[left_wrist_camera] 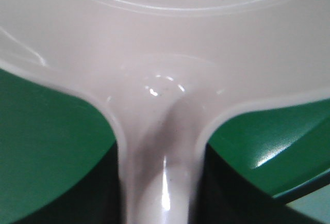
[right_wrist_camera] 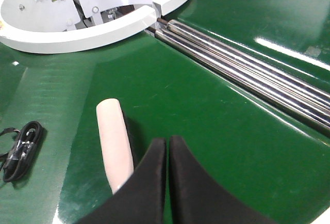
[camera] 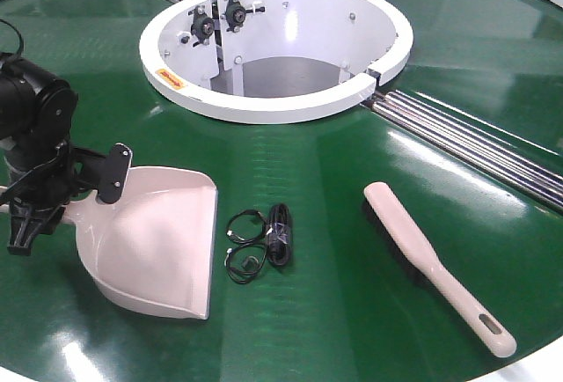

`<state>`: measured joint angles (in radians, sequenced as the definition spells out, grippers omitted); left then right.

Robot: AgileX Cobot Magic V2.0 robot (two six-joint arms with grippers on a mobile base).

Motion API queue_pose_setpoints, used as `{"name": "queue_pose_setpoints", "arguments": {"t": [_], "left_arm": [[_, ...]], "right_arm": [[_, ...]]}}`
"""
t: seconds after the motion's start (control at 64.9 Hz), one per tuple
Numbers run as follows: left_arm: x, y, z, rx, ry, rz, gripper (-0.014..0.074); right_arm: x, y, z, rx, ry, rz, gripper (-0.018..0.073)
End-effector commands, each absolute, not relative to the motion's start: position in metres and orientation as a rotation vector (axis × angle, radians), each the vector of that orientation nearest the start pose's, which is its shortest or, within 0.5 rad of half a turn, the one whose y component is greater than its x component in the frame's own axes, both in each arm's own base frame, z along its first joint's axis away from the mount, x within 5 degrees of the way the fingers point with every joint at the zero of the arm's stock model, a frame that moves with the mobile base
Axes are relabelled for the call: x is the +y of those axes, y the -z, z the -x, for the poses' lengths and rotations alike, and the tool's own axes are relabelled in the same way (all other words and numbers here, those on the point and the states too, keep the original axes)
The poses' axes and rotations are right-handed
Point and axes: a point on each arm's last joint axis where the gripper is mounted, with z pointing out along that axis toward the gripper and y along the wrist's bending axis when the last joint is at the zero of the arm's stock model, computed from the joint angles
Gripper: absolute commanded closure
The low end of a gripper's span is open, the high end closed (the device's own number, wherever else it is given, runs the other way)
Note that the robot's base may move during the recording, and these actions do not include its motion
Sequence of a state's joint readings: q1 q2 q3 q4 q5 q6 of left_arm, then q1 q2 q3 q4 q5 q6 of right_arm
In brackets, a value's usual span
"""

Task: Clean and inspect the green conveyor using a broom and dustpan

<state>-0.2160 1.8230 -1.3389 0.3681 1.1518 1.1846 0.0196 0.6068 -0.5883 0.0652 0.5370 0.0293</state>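
On the green conveyor (camera: 352,179), glossy and wide, everything I need lies toward its near edge. That slick surface is my first worry: whatever I push across it may skate away rather than gather.

The dustpan (camera: 154,241) sits by the near left edge, mouth turned toward the middle of the belt. My left claw (camera: 70,197) is clamped on its handle, which runs between the jaws in the left wrist view. If I tilt that wrist, I judge the lip will lift and anything swept at it will slide underneath.

The broom (camera: 431,259) lies free by the near right edge, its slotted handle end almost at the edge. My right claw (right_wrist_camera: 168,144) hangs over it, the rounded head end showing just left of the fingers, and the jaws are pressed together on nothing. Coming down like that I would only knock the broom, perhaps off the edge. The jaws must part first, and the slim body offers little to pinch.

Toward the far side is the white rim (camera: 264,105) of the central opening. The silver rollers (camera: 475,144) run from it toward the right edge, a gap where bristles could catch.

Smallest, a black cable bundle (camera: 264,241) lies between dustpan and broom, just beside the pan's mouth. Its loose loops could snag the bristles.
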Motion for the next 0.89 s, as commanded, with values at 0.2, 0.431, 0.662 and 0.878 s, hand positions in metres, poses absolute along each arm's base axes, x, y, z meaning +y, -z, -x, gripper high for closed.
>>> {"name": "queue_pose_setpoints", "arguments": {"t": [0.2, 0.431, 0.662, 0.878], "left_arm": [[-0.045, -0.25, -0.347, 2.283, -0.589, -2.226, 0.0603], [-0.045, -0.25, -0.347, 2.283, -0.589, -2.226, 0.0603], [-0.045, -0.25, -0.347, 2.283, -0.589, -2.226, 0.0603], [-0.045, -0.25, -0.347, 2.283, -0.589, -2.226, 0.0603]], "right_arm": [[0.005, -0.322, -0.121, 2.043, -0.066, -0.003, 0.0526], [0.012, -0.32, -0.119, 2.07, -0.068, 0.119, 0.031], [0.024, -0.313, -0.125, 2.121, -0.104, 0.261, 0.0036], [0.038, -0.318, -0.152, 2.258, -0.152, 0.321, -0.0003]]}}
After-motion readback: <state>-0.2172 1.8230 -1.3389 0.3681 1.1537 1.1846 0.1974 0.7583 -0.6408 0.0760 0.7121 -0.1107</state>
